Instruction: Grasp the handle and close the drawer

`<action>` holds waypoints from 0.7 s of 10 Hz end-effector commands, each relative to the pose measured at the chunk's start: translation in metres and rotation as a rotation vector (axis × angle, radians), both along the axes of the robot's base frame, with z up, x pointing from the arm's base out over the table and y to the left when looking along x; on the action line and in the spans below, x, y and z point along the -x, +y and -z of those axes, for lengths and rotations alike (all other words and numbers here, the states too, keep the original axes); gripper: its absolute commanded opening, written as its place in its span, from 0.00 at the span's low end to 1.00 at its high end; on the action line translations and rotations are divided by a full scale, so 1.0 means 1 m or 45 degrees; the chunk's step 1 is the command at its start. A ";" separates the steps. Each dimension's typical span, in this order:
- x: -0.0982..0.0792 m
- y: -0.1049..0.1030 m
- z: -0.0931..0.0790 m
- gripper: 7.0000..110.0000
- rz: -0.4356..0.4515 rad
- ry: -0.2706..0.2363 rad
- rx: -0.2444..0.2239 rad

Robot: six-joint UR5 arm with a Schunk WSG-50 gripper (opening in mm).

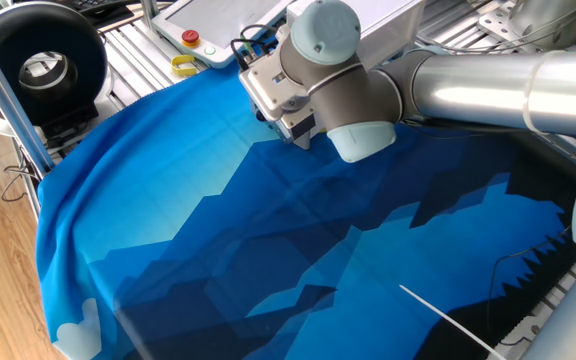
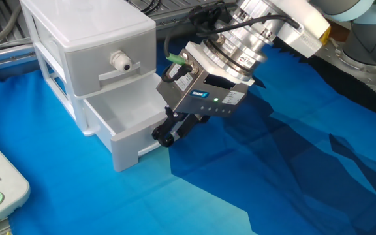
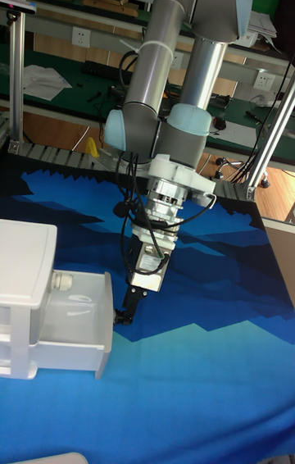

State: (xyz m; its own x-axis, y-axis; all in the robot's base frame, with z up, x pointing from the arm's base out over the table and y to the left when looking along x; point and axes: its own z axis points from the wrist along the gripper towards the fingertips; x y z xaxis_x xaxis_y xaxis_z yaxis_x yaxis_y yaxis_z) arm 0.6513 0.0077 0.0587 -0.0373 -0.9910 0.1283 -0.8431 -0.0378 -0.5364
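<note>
The white cabinet [image 2: 90, 29] stands at the table's left, and its lower drawer [image 2: 126, 124] is pulled out and empty. The handle [image 2: 158, 136], a small black knob on the drawer's front panel, sits between my black fingers. My gripper [image 2: 166, 133] reaches down at a slant from the right and is opening at the knob. From the tall fixed view, the gripper [image 3: 124, 315] touches the right face of the open drawer [image 3: 78, 325]. In the one fixed view the arm's wrist [image 1: 313, 70] hides both gripper and drawer.
The upper drawer is shut and has a white knob [image 2: 120, 61]. A blue cloth [image 2: 253, 170] covers the table. A white pendant [image 1: 218, 18] with a red button [image 1: 190, 37], a yellow U-shaped piece [image 1: 183, 66] and a black round unit [image 1: 38, 60] lie beyond the cloth.
</note>
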 end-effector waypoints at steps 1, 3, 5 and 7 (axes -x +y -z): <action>-0.006 -0.005 0.001 0.15 0.010 -0.018 -0.013; -0.007 -0.005 0.001 0.15 0.015 -0.020 -0.016; -0.014 -0.005 -0.004 0.15 0.035 -0.067 -0.025; -0.010 -0.002 -0.001 0.15 0.015 -0.038 -0.028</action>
State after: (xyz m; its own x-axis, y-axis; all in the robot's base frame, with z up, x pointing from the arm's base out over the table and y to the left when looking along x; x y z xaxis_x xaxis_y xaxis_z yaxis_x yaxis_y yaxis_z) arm 0.6610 0.0057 0.0599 -0.0481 -0.9918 0.1184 -0.8260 -0.0271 -0.5630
